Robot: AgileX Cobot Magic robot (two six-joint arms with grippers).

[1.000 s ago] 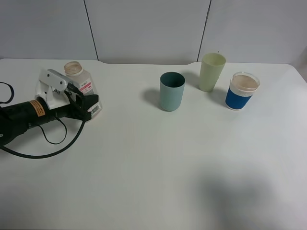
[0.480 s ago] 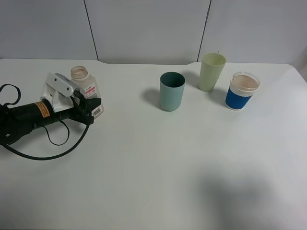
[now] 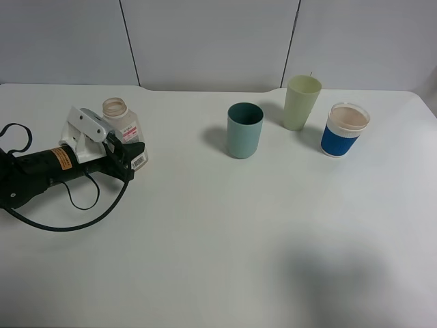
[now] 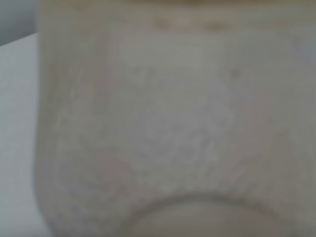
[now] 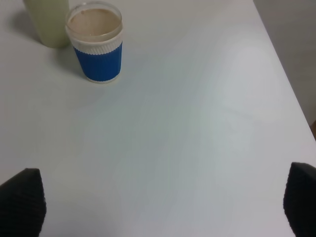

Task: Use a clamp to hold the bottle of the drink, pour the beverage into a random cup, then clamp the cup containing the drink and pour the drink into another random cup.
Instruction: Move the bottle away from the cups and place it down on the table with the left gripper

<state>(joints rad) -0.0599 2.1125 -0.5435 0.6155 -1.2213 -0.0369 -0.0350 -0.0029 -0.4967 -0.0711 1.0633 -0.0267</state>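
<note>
The bottle (image 3: 124, 127) is at about 10 o'clock on the table (image 3: 218, 239) in the high view, its open neck leaning a little toward 11 o'clock. The left gripper (image 3: 131, 156) is clamped on its lower body, the black fingers (image 3: 125, 152) closing on it beside the barcode label. Whether the base rests on the table or hangs just above it cannot be told. In the left wrist view the bottle (image 4: 168, 123) fills the picture as a pale blur, with no liquid to make out. The left arm (image 3: 41, 167) runs off from the gripper toward 9 o'clock, a white bracket (image 3: 83, 127) on top of it.

The teal cup (image 3: 244, 130) stands upright well apart from the bottle, at its 3 o'clock; its inside is dark and its contents cannot be seen. The yellow cup (image 3: 301, 102) is near the teal cup at its 2 o'clock. The blue cup (image 3: 344, 128) is just beside the yellow cup at 4 o'clock, not touching it, a pale tan surface showing at its top.

In the right wrist view the right gripper (image 5: 160, 202) is spread wide and holds nothing, its dark fingertips (image 5: 19, 200) at the picture's two lower corners. The blue cup (image 5: 96, 42) is well clear of them.
</note>
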